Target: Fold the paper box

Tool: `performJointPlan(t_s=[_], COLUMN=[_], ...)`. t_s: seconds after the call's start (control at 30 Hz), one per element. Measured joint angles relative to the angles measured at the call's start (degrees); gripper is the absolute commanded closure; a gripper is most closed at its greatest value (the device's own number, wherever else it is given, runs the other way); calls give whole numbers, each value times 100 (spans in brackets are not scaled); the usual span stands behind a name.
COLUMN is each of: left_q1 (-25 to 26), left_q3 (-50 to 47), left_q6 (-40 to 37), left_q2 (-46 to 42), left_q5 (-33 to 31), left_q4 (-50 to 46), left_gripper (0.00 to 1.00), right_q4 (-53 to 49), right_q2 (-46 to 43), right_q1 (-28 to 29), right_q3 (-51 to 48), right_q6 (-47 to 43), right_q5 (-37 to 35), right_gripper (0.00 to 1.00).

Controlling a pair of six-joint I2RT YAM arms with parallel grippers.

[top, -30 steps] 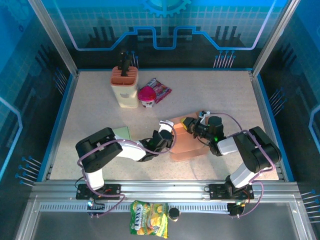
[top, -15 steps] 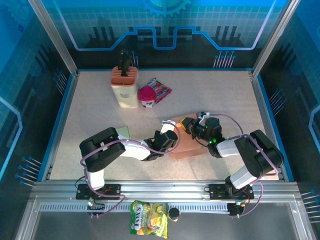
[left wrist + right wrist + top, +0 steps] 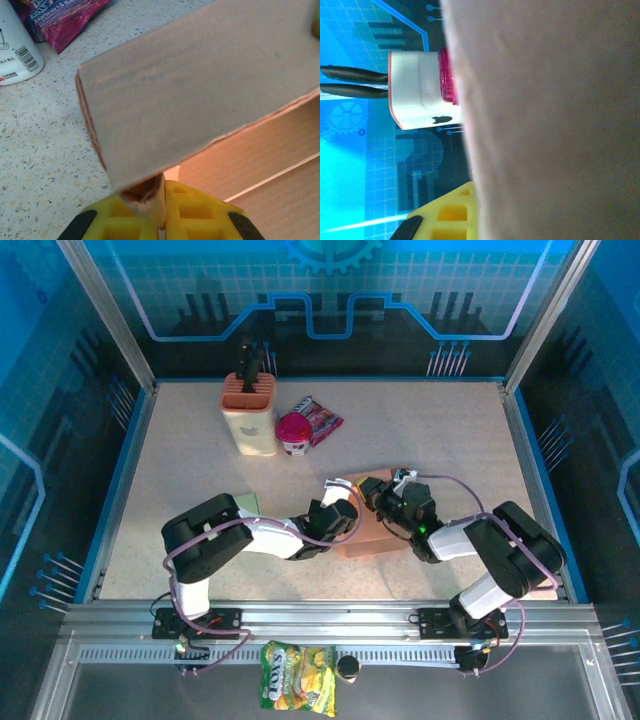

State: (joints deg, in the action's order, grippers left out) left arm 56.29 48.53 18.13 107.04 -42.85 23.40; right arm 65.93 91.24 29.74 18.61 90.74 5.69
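The brown paper box (image 3: 368,536) lies on the table in front of the two arms, with a flap raised at its left end. My left gripper (image 3: 341,512) is shut on that flap; in the left wrist view its yellow fingers (image 3: 192,212) pinch the flap's crumpled lower edge and the box panel (image 3: 200,85) rises just above them. My right gripper (image 3: 378,492) is at the box's far top edge. Its wrist view has a blurred cardboard panel (image 3: 555,125) pressed against one yellow finger (image 3: 447,215); the other finger is hidden behind it.
At the back left stand a cream knife holder (image 3: 250,416), a pink-lidded cup (image 3: 294,433) and a purple snack packet (image 3: 322,419). A green card (image 3: 243,505) lies by the left arm. A yellow snack bag (image 3: 298,690) sits below the front rail.
The right gripper has shifted a little to the left, the left one a little to the right. The box has drawn in and looks more compact than a second ago.
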Motion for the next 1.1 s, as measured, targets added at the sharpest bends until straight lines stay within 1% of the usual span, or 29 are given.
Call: performJointPlan(t_s=[0.07, 0.13, 0.27, 0.3, 0.33, 0.43, 0.57, 0.7, 0.83, 0.93, 1.03, 1.1], left_q1=[-11, -15, -13, -15, -11, -7, -31, -153, -402, -570, -737, -863], left_q3=[55, 120, 308, 354, 402, 551, 726, 723, 667, 496, 260, 48], left_q6=[24, 94, 313, 396, 457, 649, 898, 1082, 1202, 1185, 1093, 994], left_q2=[17, 31, 33, 33, 33, 33, 0, -190, -592, -966, -1314, -1552], left_q5=[-55, -111, -219, -245, -278, -352, -361, -295, -127, 81, 444, 791], left_q4=[-92, -223, -581, -695, -802, -1117, -1464, -1840, -2181, -2282, -2315, -2319], left_gripper=[100, 100, 100, 100, 100, 100, 100, 100, 100, 100, 100, 100], right_q4=[282, 538, 686, 656, 573, 72, -903, -2190, -3707, -4809, -5707, -6129], right_q2=[181, 328, 501, 498, 479, 177, -704, -1663, -2756, -3576, -4258, -4509], right_q1=[13, 26, 118, 140, 160, 188, 188, 140, -184, -647, -1370, -1934], right_q3=[-31, -68, -146, -175, -192, -219, -201, -11, 219, 389, 579, 721], right_q6=[87, 153, 297, 284, 278, 186, -33, -328, -822, -1342, -1982, -2463], right_q5=[-46, -98, -70, -50, -35, 44, 203, 402, 627, 796, 1073, 1342], right_gripper=[99, 91, 59, 53, 47, 33, 21, 15, 14, 19, 28, 35])
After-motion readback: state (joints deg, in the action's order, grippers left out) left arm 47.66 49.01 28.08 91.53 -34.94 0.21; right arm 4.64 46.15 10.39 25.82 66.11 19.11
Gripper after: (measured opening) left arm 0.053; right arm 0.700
